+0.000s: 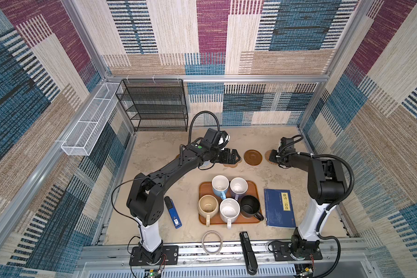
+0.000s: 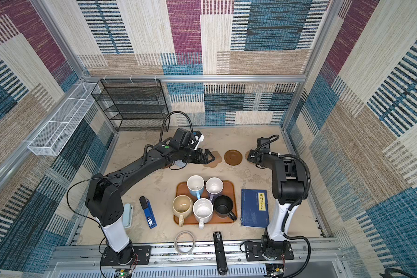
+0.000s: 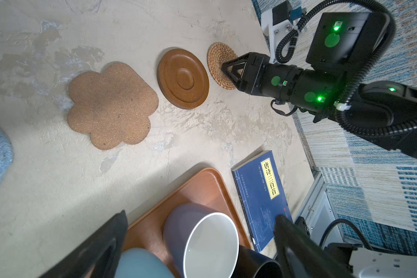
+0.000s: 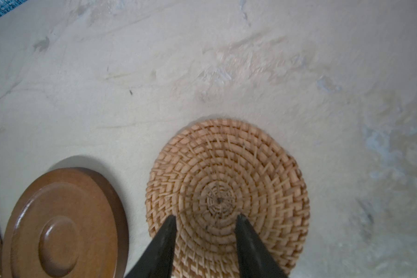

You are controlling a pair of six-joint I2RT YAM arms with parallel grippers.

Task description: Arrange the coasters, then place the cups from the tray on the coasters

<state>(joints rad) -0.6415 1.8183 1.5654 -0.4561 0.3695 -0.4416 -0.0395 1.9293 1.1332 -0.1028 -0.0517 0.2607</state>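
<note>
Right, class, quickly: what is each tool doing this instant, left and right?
Left tool: open, holding nothing.
Right tool: partly shut, tips over the rattan coaster, gripping nothing.

The rattan coaster point(image 4: 226, 178) is rough-woven, the wooden disc point(image 4: 65, 223) smooth and glossy.

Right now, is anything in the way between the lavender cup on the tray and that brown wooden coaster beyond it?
Nothing visible. The table between the lavender cup and the brown wooden coaster is bare, and the coaster's top is free. The left pincer hangs open to one side, near the flower coaster.
</note>
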